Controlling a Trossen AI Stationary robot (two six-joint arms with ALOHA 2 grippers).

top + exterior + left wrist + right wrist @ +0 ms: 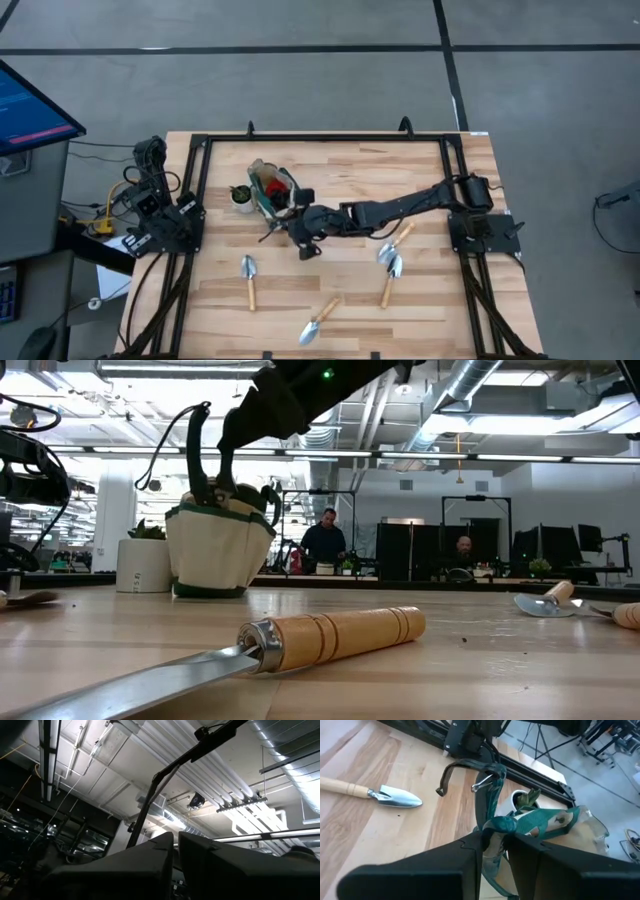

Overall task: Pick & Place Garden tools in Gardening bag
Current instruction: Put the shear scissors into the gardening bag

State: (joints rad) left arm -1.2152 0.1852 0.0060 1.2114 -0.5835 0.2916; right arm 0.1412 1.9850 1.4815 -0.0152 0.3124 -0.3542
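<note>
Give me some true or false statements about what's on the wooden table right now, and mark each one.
1. The beige fabric bag with dark green trim stands upright on the table. True.
2. The right gripper is shut on the bag's green strap. True.
3. All the wooden-handled trowels are inside the bag. False: four lie on the table, such as one near the table's front.
4. The small white pot with a plant sits beside the bag. True.
5. The left gripper holds a trowel. False: it is shut on nothing, parked at the table's left edge.
</note>
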